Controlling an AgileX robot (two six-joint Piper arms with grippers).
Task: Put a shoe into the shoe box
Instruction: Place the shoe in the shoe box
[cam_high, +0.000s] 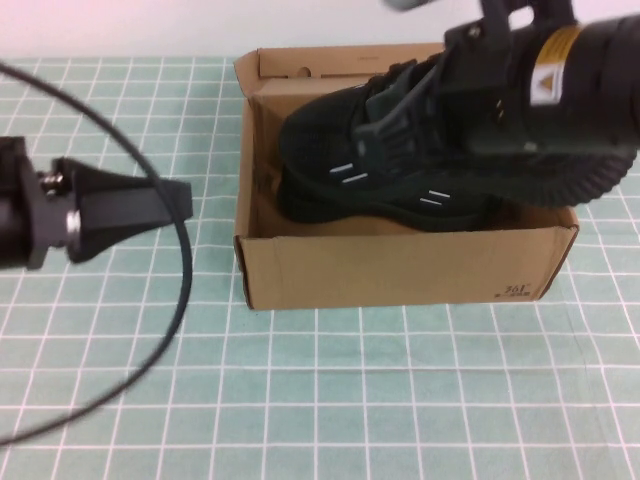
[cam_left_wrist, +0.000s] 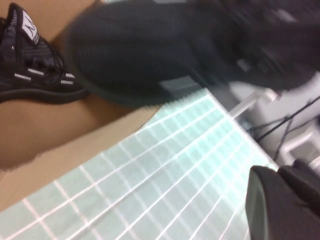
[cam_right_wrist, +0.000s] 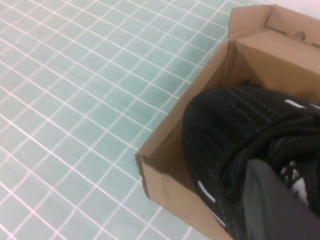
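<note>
An open cardboard shoe box (cam_high: 400, 265) stands at the back edge of the green grid mat. My right gripper (cam_high: 405, 100) is shut on a black shoe (cam_high: 330, 140) at its opening and holds it tilted, toe down to the left, partly inside the box. The right wrist view shows the same shoe (cam_right_wrist: 225, 125), one finger (cam_right_wrist: 280, 205) against its collar and the box corner (cam_right_wrist: 165, 170). A second black shoe (cam_left_wrist: 30, 70) with white marks lies on the box floor. My left gripper (cam_high: 175, 200) is shut and empty, hovering left of the box.
A black cable (cam_high: 185, 270) loops over the mat on the left. The green mat (cam_high: 350, 400) stretches in front of the box. The box's flap (cam_high: 300, 65) stands up at the back left.
</note>
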